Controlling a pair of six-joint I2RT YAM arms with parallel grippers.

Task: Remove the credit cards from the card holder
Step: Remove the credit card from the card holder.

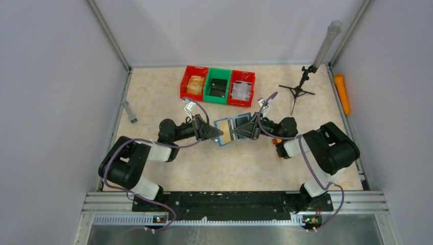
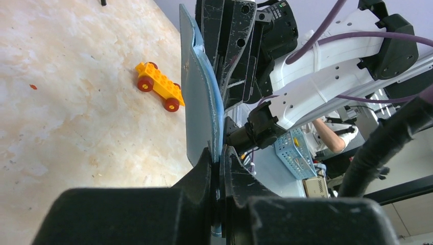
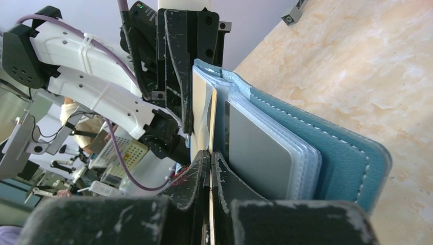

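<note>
The teal-blue card holder point(image 1: 231, 129) hangs open above the table middle, held between both grippers. My left gripper point(image 1: 216, 133) is shut on its left edge; in the left wrist view the fingers point(image 2: 204, 171) pinch the holder point(image 2: 199, 107) edge-on. My right gripper point(image 1: 245, 129) is shut on a thin flat card point(image 3: 203, 115) that sticks out of the holder point(image 3: 327, 148), seen edge-on with a tan-looking face. A grey credit card point(image 3: 255, 148) sits in clear sleeves beside the right fingers point(image 3: 227, 171).
Red bin point(image 1: 194, 83), green bin point(image 1: 218, 87) and a second red bin point(image 1: 241, 88) stand at the back. A yellow-orange toy block point(image 2: 158, 87) lies on the table by the right arm. A small tripod point(image 1: 300, 92) stands back right and an orange cylinder point(image 1: 342, 94) lies at the right wall.
</note>
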